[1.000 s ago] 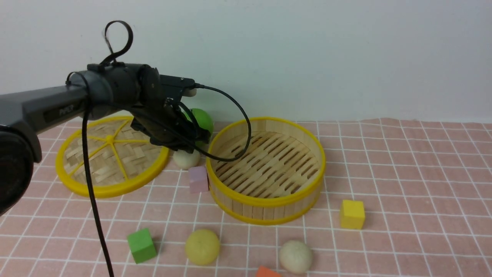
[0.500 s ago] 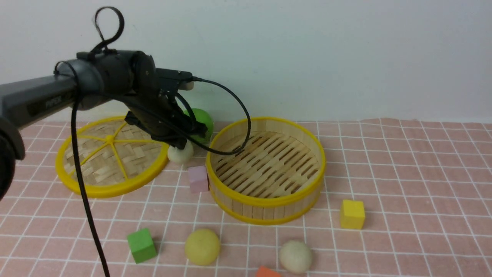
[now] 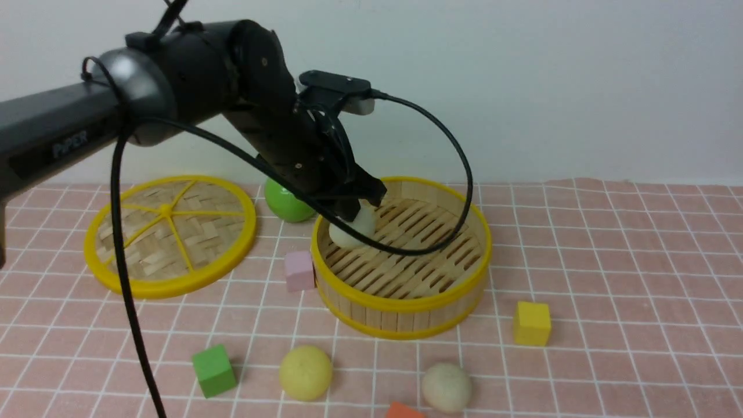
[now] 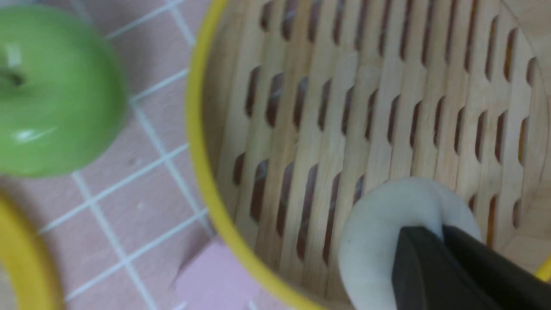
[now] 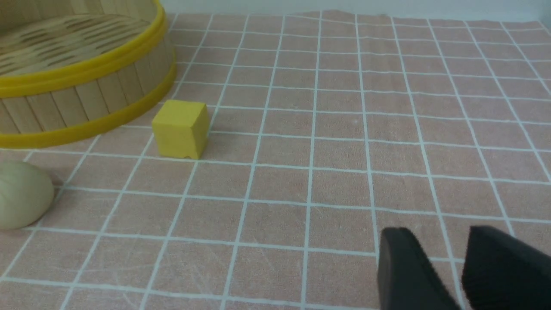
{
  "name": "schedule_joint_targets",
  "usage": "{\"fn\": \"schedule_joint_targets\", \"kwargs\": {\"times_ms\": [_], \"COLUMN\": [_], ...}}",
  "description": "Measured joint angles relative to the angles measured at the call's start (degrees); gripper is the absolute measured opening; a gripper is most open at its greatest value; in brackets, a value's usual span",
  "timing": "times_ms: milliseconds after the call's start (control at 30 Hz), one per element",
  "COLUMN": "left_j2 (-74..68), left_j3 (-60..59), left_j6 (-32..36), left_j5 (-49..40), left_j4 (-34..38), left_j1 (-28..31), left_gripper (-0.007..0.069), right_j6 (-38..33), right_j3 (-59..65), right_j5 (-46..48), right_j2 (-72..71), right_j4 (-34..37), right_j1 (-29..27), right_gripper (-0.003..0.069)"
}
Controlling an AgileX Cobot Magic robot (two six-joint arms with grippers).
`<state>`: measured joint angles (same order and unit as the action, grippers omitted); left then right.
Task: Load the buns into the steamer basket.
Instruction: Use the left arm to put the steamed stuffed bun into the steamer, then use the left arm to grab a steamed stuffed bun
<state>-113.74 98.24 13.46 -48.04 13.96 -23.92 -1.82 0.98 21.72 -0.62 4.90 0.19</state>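
Well, from the front view I see my left gripper [image 3: 355,216] clamped on an off-white bun [image 3: 347,233], holding it inside the steamer basket [image 3: 406,305] near its left wall; I cannot tell whether it touches the slats. The pale yellow bun [image 3: 305,373] and the second off-white bun [image 3: 446,387] lie on the cloth [image 3: 609,261] in front of the basket. My left wrist view shows both fingers [image 4: 413,267] pinching that bun over the basket's floor. My right wrist view shows the right gripper [image 5: 439,249] with jaws apart, empty, well apart from the basket.
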Motion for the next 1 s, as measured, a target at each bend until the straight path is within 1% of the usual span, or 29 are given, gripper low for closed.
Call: {"fn": "schedule_joint_targets", "kwargs": {"times_ms": [133, 267, 333, 400, 467, 533, 600, 633, 667, 700, 767, 800, 833, 867, 900, 933, 967, 1000], "left_j2": [-2.3, -4.1, -5.2, -6.5, -7.3, -7.8, -7.7, -7.2, -6.5, -6.5, -3.1, -1.3, -1.0, 2.4, 4.6, 6.7, 7.5, 9.7], "left_j3": [0.0, 0.0, 0.0, 0.0, 0.0, 0.0, 0.0, 0.0, 0.0, 0.0, 0.0, 0.0, 0.0, 0.0, 0.1, 0.1, 0.1, -0.5], "left_j6": [0.2, 0.3, 0.3, 0.4, 0.4, 0.4, 0.2, -0.7, -1.9, -2.2, -5.0, -5.7, -5.8, -7.2, -8.0, -9.3, -9.6, -10.7], "left_j5": [3.4, 4.9, 5.4, 6.6, 7.9, 8.3, 8.3, 8.3, 8.2, 8.2, 6.7, 5.8, 5.5, 2.4, 0.3, -3.3, -3.9, -7.5], "left_j4": [-0.3, -0.7, -0.7, -1.0, -2.1, -3.7, -4.3, -4.6, -4.6, -4.6, -3.7, -3.4, -3.4, -3.2, -3.2, -3.1, -3.1, -3.2], "left_j1": [0.2, 0.3, 0.3, 0.3, 0.3, 0.3, 0.3, 0.3, 0.3, 0.3, 0.3, 0.3, 0.3, 0.3, 0.3, 0.3, 0.3, 0.3], "left_gripper": [-0.0006, -0.0006, 0.0002, 0.0031, 0.0075, 0.0139, 0.0176, 0.0242, 0.0290, 0.0298, 0.0388, 0.0409, 0.0412, 0.0414, 0.0400, 0.0360, 0.0351, 0.0288], "right_j6": [0.0, 0.0, 0.0, 0.0, 0.0, 0.0, 0.0, 0.0, 0.0, 0.0, 0.0, 0.0, 0.0, 0.0, 0.0, 0.0, 0.0, 0.0], "right_j3": [0.0, 0.0, 0.0, 0.0, 0.0, 0.0, 0.0, 0.0, 0.0, 0.0, 0.0, 0.0, 0.0, 0.0, 0.0, 0.0, 0.0, 0.0], "right_j5": [0.0, 0.0, 0.0, 0.0, 0.0, 0.0, 0.0, 0.0, 0.0, 0.0, 0.0, 0.0, 0.0, 0.0, 0.0, 0.0, 0.0, 0.0], "right_j2": [0.0, 0.0, 0.0, 0.0, 0.0, 0.0, 0.0, 0.0, 0.0, 0.0, 0.0, 0.0, 0.0, 0.0, 0.0, 0.0, 0.0, 0.0], "right_j4": [0.0, 0.0, 0.0, 0.0, 0.0, 0.0, 0.0, 0.0, 0.0, 0.0, 0.0, 0.0, 0.0, 0.0, 0.0, -0.1, -0.1, -0.1], "right_j1": [0.0, 0.0, 0.0, 0.0, 0.0, 0.0, 0.0, 0.0, 0.0, 0.0, 0.0, 0.0, 0.0, 0.0, 0.0, 0.0, 0.0, 0.0], "right_gripper": [0.0240, 0.0240, 0.0240, 0.0240, 0.0240, 0.0240, 0.0240, 0.0240, 0.0240, 0.0240, 0.0240, 0.0240, 0.0240, 0.0240, 0.0240, 0.0240, 0.0240, 0.0240]}}
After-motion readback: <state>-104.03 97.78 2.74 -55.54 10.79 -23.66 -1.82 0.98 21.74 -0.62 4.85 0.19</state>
